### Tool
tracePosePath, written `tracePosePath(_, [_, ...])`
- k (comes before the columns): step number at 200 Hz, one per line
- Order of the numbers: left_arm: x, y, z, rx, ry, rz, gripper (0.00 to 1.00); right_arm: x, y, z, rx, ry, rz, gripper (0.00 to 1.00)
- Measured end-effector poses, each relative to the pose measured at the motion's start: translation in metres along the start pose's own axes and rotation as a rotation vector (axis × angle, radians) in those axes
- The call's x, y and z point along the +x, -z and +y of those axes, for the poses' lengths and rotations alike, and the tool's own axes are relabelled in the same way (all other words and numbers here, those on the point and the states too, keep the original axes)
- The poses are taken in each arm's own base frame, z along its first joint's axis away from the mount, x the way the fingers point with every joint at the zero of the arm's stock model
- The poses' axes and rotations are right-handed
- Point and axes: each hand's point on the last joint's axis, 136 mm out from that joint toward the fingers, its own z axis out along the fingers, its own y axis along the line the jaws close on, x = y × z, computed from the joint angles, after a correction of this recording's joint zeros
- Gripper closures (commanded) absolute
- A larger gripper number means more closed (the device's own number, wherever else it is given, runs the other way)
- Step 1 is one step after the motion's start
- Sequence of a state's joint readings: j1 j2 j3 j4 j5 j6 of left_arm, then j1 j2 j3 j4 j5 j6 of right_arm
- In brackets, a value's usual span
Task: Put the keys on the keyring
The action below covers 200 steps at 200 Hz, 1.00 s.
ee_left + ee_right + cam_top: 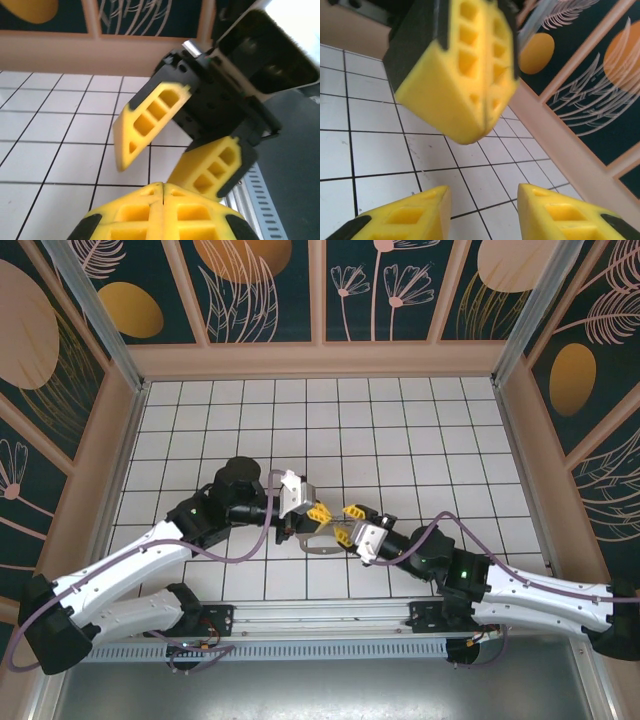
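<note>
From where I stand, the two arms meet nose to nose over the middle of the white tiled table (420, 420). The left gripper (317, 511) is pressed fully shut, yellow pads flat together. The right gripper (353, 512) faces it with its jaws parted a moderate way and nothing between them. Just beneath the pair, a thin grey keyring loop (320, 551) shows against the tiles, close to the left fingertips; whether the closed pads actually pinch it, I cannot tell. The keys are too small for me to pick out, silver or brass.

I'd judge all this to be light, stiff and slippery: thin flat metal that skids on smooth tile and twists between soft pads. A key wants taking by its broad head, flat faces against the pads, leaving the hole free. The ring wants holding well away from its split.

From overhead you get the loop and the way the arms line up. The left wrist camera adds the other claw's two fingers (150, 125) spread, with bare tile in the gap. The right wrist camera adds the closed seam of the left fingers (465, 85) head-on, with no metal poking out that I can see
</note>
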<state>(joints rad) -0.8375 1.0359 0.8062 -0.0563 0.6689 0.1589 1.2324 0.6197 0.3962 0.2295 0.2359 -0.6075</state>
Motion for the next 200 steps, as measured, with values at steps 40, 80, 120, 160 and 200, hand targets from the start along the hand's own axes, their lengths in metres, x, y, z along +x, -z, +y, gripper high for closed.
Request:
tracePosePath(40, [0.033,0.012,0.028,-0.227,0.154,0.005,0.83,0.038,-0.011,-0.032,0.084,-0.16,0.132,0.46])
tracePosePath(80, [0.081,0.027,0.06,-0.474,0.379,0.014,0.78,0.084,-0.04,-0.04,0.038,-0.295,0.336,0.46])
tracePosePath(120, [0.123,0.05,0.087,-0.656,0.54,0.018,0.76,0.1,-0.063,-0.017,-0.093,-0.351,0.414,0.43])
tracePosePath(160, [0.164,0.059,0.106,-0.721,0.669,0.059,0.73,0.113,-0.07,-0.002,-0.165,-0.393,0.452,0.38])
tracePosePath(200, [0.196,0.045,0.106,-0.693,0.73,0.157,0.66,0.109,-0.07,0.001,-0.187,-0.421,0.435,0.34])
